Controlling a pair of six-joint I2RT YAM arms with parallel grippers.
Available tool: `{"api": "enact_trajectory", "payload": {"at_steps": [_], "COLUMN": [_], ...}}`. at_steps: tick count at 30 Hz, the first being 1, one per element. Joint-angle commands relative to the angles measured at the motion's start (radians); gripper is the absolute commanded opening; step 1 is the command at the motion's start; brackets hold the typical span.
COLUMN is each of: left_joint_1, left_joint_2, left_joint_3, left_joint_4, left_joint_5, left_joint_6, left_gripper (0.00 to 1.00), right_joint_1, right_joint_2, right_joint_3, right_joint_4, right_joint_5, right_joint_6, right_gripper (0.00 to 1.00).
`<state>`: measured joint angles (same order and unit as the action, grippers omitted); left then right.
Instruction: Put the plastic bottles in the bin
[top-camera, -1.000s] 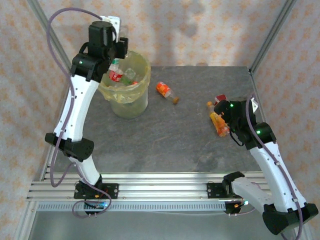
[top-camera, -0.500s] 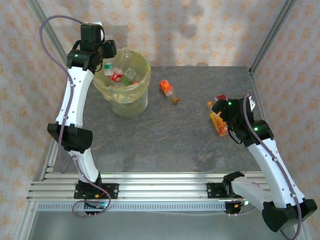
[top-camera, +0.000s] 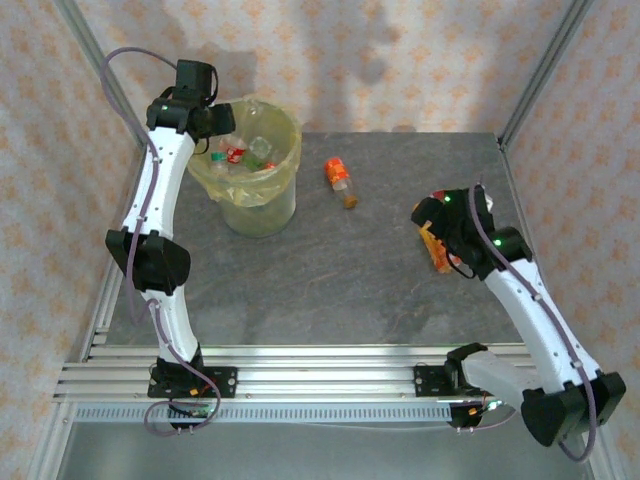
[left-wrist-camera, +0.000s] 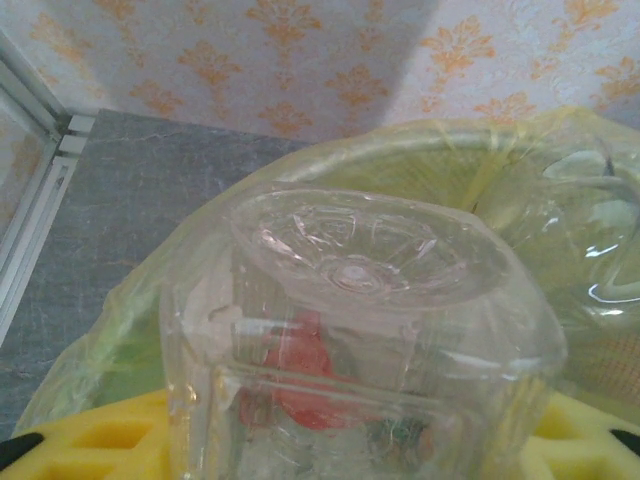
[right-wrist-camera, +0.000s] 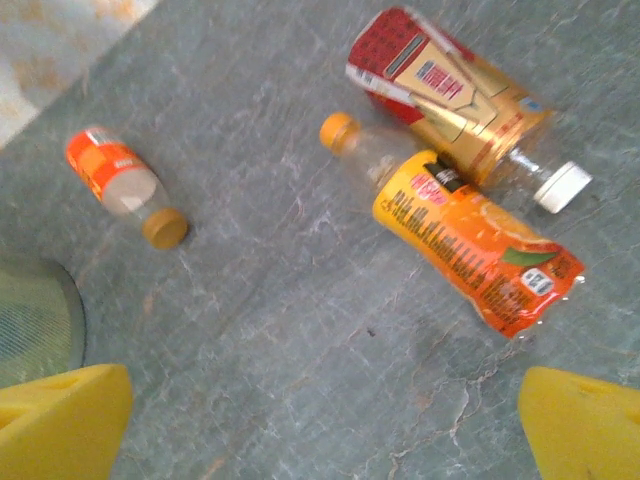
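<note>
Left fingers (left-wrist-camera: 90, 440) clamp a clear bottle (left-wrist-camera: 360, 300), light and crushable, above the bin (left-wrist-camera: 560, 140); right fingers (right-wrist-camera: 60, 415) spread wide over the orange-labelled bottle (right-wrist-camera: 475, 245) on the tabletop (right-wrist-camera: 300, 330), probably slippery, best taken mid-body

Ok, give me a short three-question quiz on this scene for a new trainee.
1. True or false: the left end effector grips a clear bottle over the bin.
2. How many bottles lie on the table?
3. The cap of the red-and-gold bottle is: A white, B green, C blue.
Key: 1 true; 2 three; 3 A.
</note>
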<state>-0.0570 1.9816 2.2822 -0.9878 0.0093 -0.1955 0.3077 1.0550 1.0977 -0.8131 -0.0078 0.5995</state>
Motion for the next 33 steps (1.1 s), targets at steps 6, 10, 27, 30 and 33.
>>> {"api": "enact_trajectory", "payload": {"at_steps": [6,10,27,30,33], "left_joint_1": [0.005,0.005,0.002,0.003,0.002], "left_joint_2": [-0.108,-0.162,-0.494,-0.592,-0.670], "left_joint_3": [-0.041,-0.097,-0.434,-0.562,-0.663], "left_joint_4": [-0.029,0.012,0.219,0.304,0.364], "left_joint_5": [-0.077,-0.039,0.075,0.096,0.109], "left_joint_6": [0.007,0.008,-0.034,-0.073,-0.105], "left_gripper": [0.80,0.91,1.00,1.00,1.00], "right_joint_1": [0.083,0.102,0.122,0.127,0.134], "right_joint_2": [0.176,0.277,0.722,0.825,0.924], "right_joint_3": [0.109,0.163,0.478,0.571,0.661], "right_joint_4": [0.074,0.108,0.123,0.092,0.057], "right_joint_5": [-0.024,-0.051,-0.178,-0.175,-0.169], "right_joint_6": [-0.077,-0.097,-0.246,-0.286,-0.324], "right_gripper": [0.99,0.99,0.96,0.99,0.99]}}
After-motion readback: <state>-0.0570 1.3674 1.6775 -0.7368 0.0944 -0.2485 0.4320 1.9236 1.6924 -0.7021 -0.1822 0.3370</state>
